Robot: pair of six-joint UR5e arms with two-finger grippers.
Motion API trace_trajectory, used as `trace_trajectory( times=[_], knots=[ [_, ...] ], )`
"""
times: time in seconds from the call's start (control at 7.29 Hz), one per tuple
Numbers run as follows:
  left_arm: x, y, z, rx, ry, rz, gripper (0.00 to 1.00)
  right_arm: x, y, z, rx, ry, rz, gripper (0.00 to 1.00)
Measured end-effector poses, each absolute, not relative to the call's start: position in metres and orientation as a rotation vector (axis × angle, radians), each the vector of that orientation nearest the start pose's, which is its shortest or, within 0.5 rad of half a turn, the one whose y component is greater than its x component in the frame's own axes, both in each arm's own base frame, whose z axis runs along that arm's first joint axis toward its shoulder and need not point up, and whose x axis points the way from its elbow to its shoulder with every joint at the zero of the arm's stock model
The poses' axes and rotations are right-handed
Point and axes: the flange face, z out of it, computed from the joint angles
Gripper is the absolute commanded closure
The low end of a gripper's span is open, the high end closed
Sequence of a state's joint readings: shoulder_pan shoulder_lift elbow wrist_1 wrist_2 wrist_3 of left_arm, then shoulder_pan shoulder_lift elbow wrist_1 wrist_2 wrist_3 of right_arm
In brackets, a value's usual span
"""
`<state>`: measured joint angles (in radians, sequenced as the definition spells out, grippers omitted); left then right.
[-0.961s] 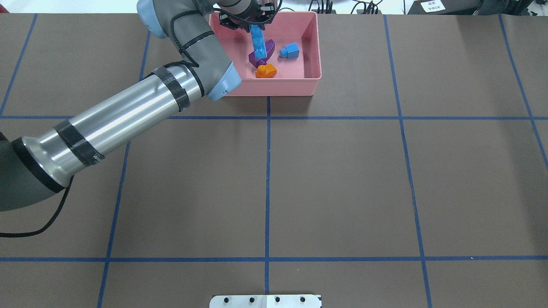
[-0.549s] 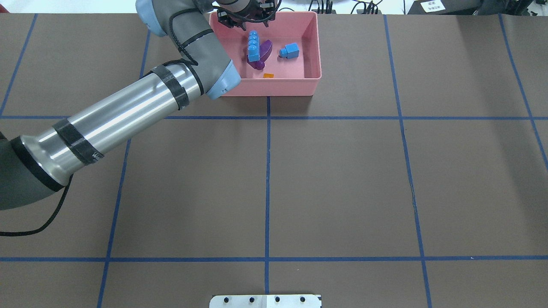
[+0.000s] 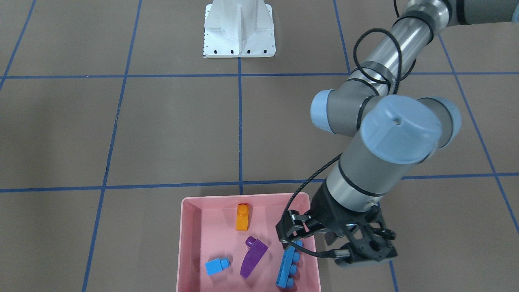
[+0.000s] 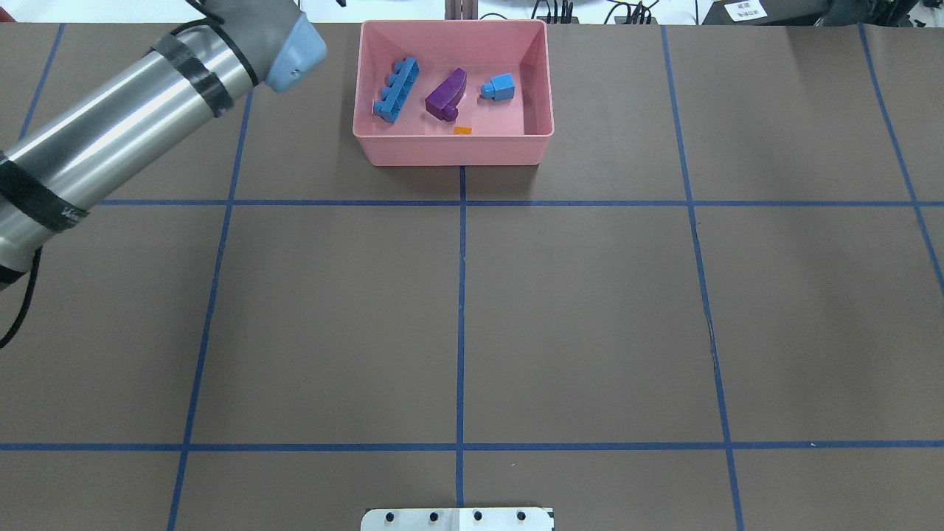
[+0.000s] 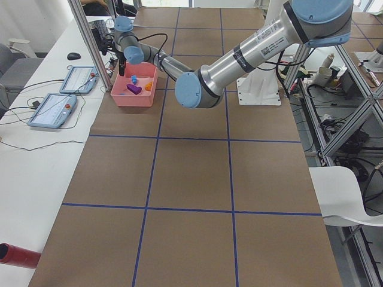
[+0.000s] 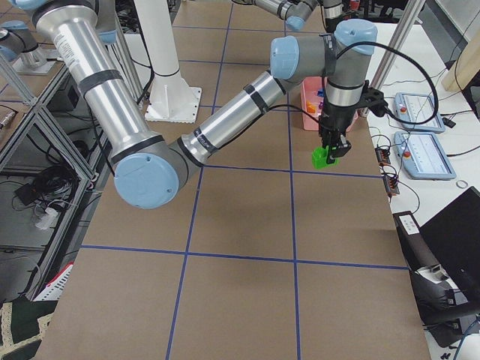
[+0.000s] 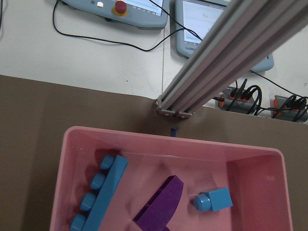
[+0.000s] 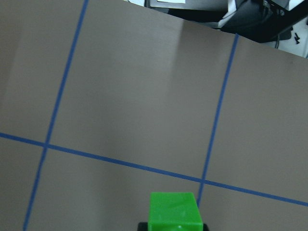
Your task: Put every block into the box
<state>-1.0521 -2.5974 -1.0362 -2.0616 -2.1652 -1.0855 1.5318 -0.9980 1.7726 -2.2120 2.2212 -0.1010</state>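
The pink box (image 4: 453,151) stands at the table's far middle. In it lie the long blue bar (image 4: 396,90), the purple wedge (image 4: 446,94), the small blue cube (image 4: 499,87) and the orange block (image 4: 462,130), close to the near wall. My left gripper (image 3: 332,241) is open and empty, by the box's edge beside the bar (image 3: 288,265). Its wrist view looks down on the bar (image 7: 101,195) and the wedge (image 7: 161,207). My right gripper (image 6: 331,146) is shut on the green block (image 8: 174,214), held above the bare table, apart from the box (image 6: 309,112).
The white metal base (image 3: 239,30) stands at the robot's side of the table. Blue tape lines (image 4: 461,295) cross the brown mat. Control tablets (image 7: 134,7) and cables lie beyond the table's far edge, behind a metal post (image 7: 216,57).
My left gripper let go of the long blue bar, which now lies at the box's left side. The left arm drew back to the left, away from the box.
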Motion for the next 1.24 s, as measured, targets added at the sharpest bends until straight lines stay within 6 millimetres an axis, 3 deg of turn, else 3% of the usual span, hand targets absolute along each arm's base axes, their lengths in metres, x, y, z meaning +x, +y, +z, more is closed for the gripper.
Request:
trace_trajectory(
  times=[0.27,0.41,0.69,0.82,1.1,1.24],
  knots=[
    [0.240,-0.766,0.226,0.268,1.074,-0.201,0.00,-0.080,-0.665,0.226,0.164,-0.715,-0.117,1.00],
    [0.201,-0.757,0.259,0.268,1.074,-0.203,0.00,-0.150,-0.697,0.197,0.193,-0.766,-0.086,1.00],
    [0.157,-0.731,0.314,0.273,1.059,-0.213,0.00,-0.278,-0.745,0.169,0.246,-0.864,-0.018,1.00],
    [0.138,-0.718,0.339,0.287,1.042,-0.204,0.00,-0.330,-0.754,0.157,0.281,-0.869,0.005,1.00],
    [0.097,-0.682,0.391,0.327,0.998,-0.166,0.00,-0.410,-0.755,0.129,0.337,-0.834,0.007,1.00],
    [0.086,-0.666,0.406,0.338,0.987,-0.151,0.00,-0.446,-0.749,0.128,0.360,-0.825,0.015,1.00]
  ],
)
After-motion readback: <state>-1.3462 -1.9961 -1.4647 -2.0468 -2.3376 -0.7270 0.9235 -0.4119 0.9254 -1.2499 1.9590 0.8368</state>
